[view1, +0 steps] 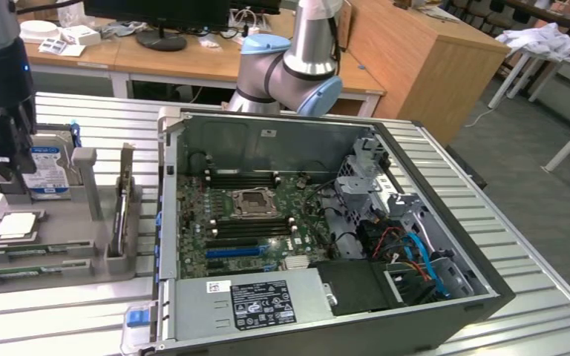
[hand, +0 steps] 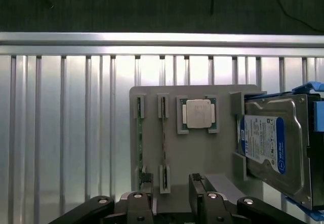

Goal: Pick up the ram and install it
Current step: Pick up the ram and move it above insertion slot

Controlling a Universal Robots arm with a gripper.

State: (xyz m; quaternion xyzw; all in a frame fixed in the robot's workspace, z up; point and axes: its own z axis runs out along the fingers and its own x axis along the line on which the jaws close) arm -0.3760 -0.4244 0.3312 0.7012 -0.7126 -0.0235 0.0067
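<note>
I am counting two ram sticks, both standing on edge in narrow slots of the one grey holder [hand: 202, 153]: the ram stick beside the CPU [hand: 163, 138] and the outer ram stick [hand: 140, 138]. One square silver CPU [hand: 199, 114] is lying flat next to them, and one blue-labelled hard drive [hand: 268, 143] is leaning in its cradle at the far end.

The exterior view is giving what the wrist camera is not: one open computer case [view1: 483, 297] lying on the slatted metal table [view1: 552, 326], just beside the holder on the exterior view's right, with its motherboard [view1: 216, 222] and one CPU socket [view1: 255, 200] facing up. The wrist view is looking straight down onto the holder and adding the sticks' thin top edges.

The arm [view1: 305, 44] is rising behind the case. The gripper [view1: 0, 167] is hanging at the exterior view's left, pointing down above the holder. Its fingers [hand: 147, 188] are standing partly open, gripping nothing and touching no stick.
</note>
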